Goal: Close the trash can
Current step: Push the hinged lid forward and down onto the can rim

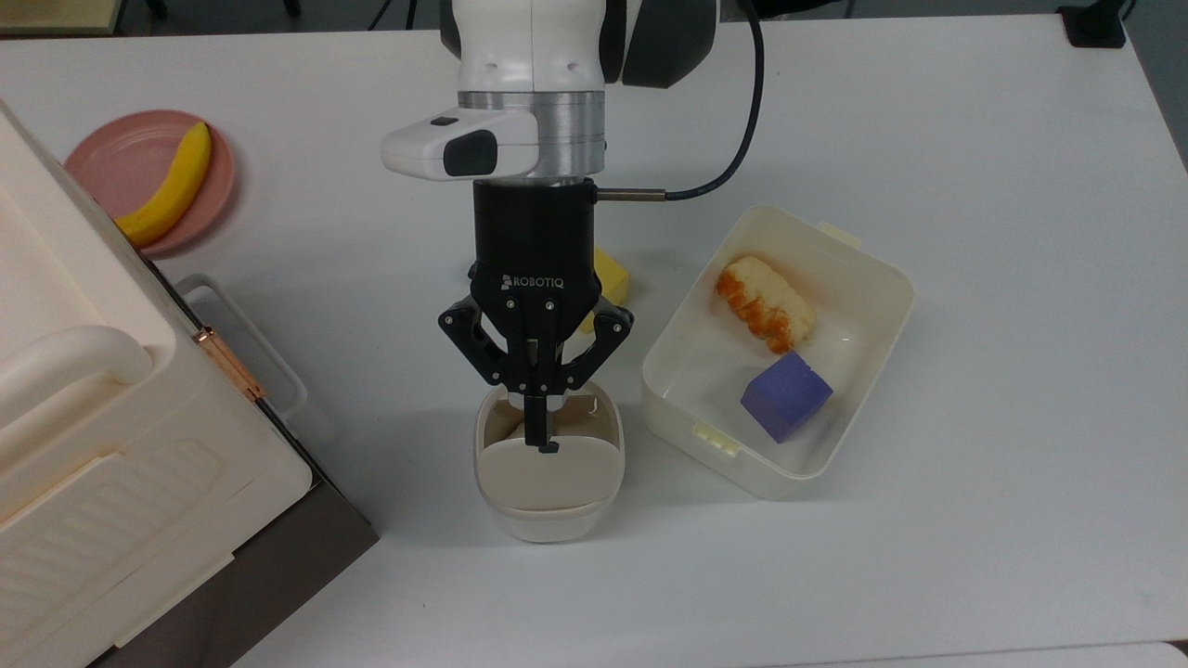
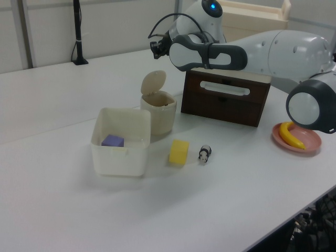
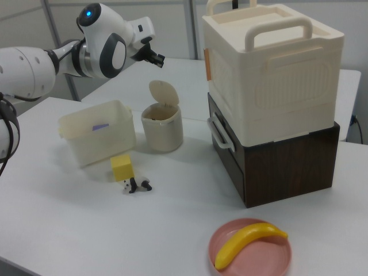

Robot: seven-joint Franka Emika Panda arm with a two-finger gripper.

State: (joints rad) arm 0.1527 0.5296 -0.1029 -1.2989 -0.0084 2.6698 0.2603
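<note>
Plainly, the job is not done yet: the trash can [image 1: 548, 482] has its beige lid [image 1: 548, 473] standing open. From the top view, the can sits on the white bench [image 1: 974, 557] between the big cream appliance [image 1: 111, 464] on the top view's left and the shallow white container [image 1: 872, 306] on the top view's right. The gripper [image 1: 536, 436] hangs directly over the can's mouth, jaws pressed together into one narrow tip, pinching nothing, with that tip lined up near the small black button on the lid. In the left view, the lid [image 2: 153, 82] stands nearly upright above the can body [image 2: 159, 114], and the gripper [image 2: 155, 48] sits well above it, apart from it. In the right view, the lid [image 3: 161, 92] is likewise raised over the can [image 3: 162, 129], with the gripper [image 3: 154, 58] higher up and not touching. By my reading, the approach is mostly made; what remains is to come down and push the lid over until it seats on the rim.
</note>
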